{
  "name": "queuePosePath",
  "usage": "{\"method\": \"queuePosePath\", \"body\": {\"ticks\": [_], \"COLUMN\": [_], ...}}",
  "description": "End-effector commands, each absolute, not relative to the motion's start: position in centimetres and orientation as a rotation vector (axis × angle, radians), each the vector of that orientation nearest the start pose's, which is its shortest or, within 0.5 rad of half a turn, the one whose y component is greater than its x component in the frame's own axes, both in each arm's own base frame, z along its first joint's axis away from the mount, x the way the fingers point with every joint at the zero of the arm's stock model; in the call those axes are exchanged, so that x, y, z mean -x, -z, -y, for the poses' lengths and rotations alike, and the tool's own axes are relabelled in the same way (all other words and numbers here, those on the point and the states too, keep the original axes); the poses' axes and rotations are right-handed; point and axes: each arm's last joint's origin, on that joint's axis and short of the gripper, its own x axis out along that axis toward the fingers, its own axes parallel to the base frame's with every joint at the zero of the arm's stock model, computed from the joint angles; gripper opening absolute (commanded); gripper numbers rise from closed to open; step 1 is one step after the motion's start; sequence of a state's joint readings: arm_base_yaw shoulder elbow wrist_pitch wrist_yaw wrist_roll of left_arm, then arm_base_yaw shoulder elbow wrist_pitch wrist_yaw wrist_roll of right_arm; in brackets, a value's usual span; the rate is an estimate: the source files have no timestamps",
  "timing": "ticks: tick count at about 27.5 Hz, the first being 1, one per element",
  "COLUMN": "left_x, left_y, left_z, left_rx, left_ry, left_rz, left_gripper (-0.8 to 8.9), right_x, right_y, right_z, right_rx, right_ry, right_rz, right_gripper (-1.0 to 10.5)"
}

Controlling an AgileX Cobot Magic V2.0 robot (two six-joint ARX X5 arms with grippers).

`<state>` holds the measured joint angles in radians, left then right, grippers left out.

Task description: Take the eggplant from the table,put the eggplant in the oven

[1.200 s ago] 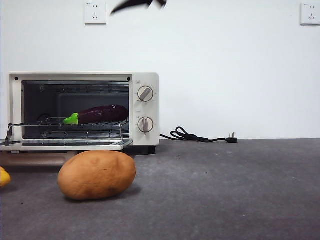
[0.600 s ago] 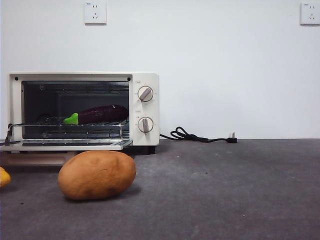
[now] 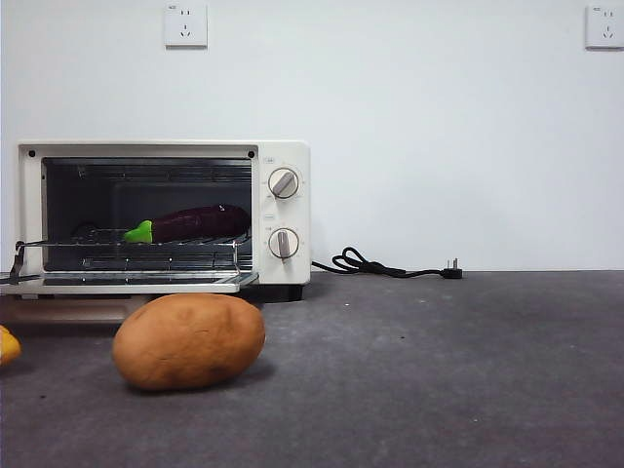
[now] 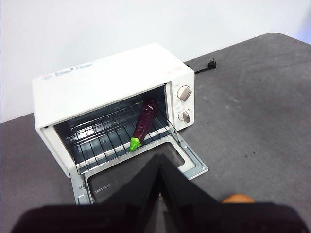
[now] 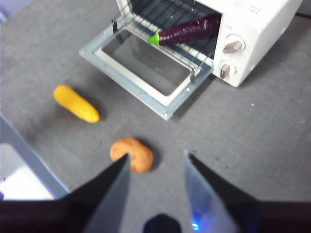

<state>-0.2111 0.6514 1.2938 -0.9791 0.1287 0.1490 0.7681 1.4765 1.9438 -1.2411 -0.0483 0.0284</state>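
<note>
**Both grippers clear, eggplant on the oven rack**

Left gripper (image 4: 159, 167) hangs high above the oven (image 4: 116, 82), jaws pressed together, gripping nothing. Right gripper (image 5: 156, 167) is partly open and empty, out in front of the oven over the table (image 5: 272, 126). Well away from both, the eggplant (image 3: 195, 222) lies on the wire rack (image 3: 127, 249) inside the oven, whose door (image 5: 141, 70) is folded down. A potato (image 3: 188, 340) sits before the oven.

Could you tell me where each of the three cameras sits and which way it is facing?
Front view: low at table height, looking level at the potato and the open oven; no arm shows.
Left wrist view: high above, looking down into the oven; the left gripper shows, jaws shut.
Right wrist view: high above the table, looking down; the right gripper shows, jaws open.
All three share the eggplant on the rack.
</note>
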Motion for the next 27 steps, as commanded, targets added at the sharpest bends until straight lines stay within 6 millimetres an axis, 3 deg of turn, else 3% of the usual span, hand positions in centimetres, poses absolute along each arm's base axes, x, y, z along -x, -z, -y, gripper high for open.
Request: {"method": "queuePosePath", "body": {"ticks": [1, 10, 15, 22, 27], "left_x": [-6.1, -6.4, -7.8, -12.2, -16.5], "left_y": [-42.5, -42.5, -42.4, -42.0, -41.4], "left_z": [1.7, 1.4, 1.6, 1.9, 0.1], "left_rx": [-0.161, -0.185, -0.205, -0.198, -0.053], "left_ry": [0.362, 0.256, 0.215, 0.174, 0.224], "left_rz": [-0.311, -0.323, -0.36, -0.416, -0.437], "left_gripper": [-0.05, -0.05, -0.06, -0.08, -0.08], "right_x": [-17.6, -15.6, -14.4, -12.6, -10.8], "right_y": [-46.7, -47.3, -47.9, -49.0, -49.9], "right_z": [-17.3, -15.3, -14.3, -12.5, -10.8], "right_rx": [0.293, 0.349, 0.359, 0.336, 0.314], "right_ry": [-0.78, -0.797, -0.809, -0.817, -0.82], "right_rz": [-0.73, -0.747, -0.725, -0.659, -0.6], "right_gripper": [-0.1, -0.1, -0.1, -0.1, -0.1]}}
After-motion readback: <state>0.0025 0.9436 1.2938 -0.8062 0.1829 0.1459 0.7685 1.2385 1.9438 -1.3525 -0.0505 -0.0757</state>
